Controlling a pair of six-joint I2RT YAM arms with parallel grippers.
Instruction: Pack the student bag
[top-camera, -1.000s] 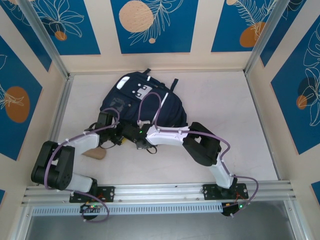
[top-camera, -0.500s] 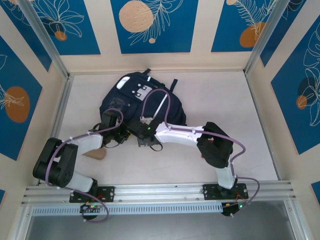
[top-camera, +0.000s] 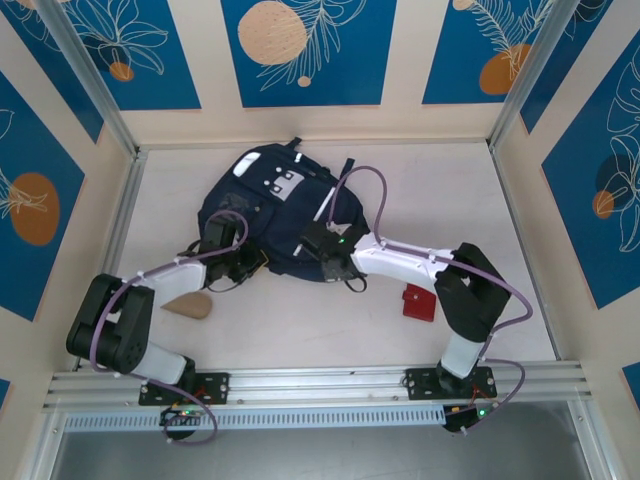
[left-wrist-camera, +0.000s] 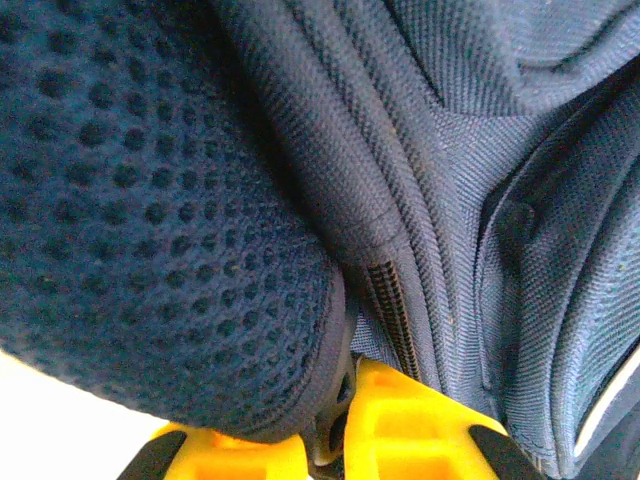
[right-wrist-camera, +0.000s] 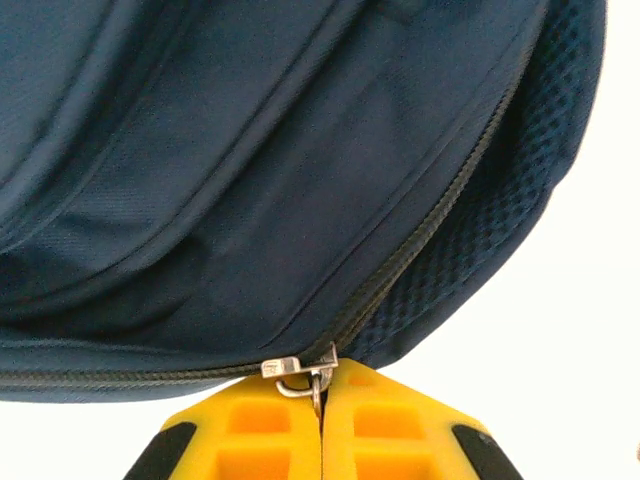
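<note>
The bench (top-camera: 480, 200) carries the student bag (top-camera: 270, 215) lying flat, towards the far edge and a little left of the middle, with both arms reaching in to its near side. The step in hand looks like working the main zipper. The left jaws are pinched on the bag's edge where the mesh padding (left-wrist-camera: 150, 200) meets the zip track. The right jaws are closed flat on the zipper pull (right-wrist-camera: 300, 375). To do it well, the left side should hold the fabric taut as an anchor while the right draws the pull along the curve of the zipper (right-wrist-camera: 430, 240). It should keep in line with the teeth rather than lifting away, so the small tab does not slip out or the slider jam on the bend. Whether the run is opening or closing I cannot tell. The bag is dark navy woven cloth, soft and slumped. It has spongy dimpled mesh on the back panel, thin pale stripes, a white-grey patch (top-camera: 288, 183) on the front pocket, dark zip teeth and a small metal pull. A red item (top-camera: 418, 302) and a tan piece (top-camera: 188, 306) lie loose near the front edge, probably waiting to go in.
</note>
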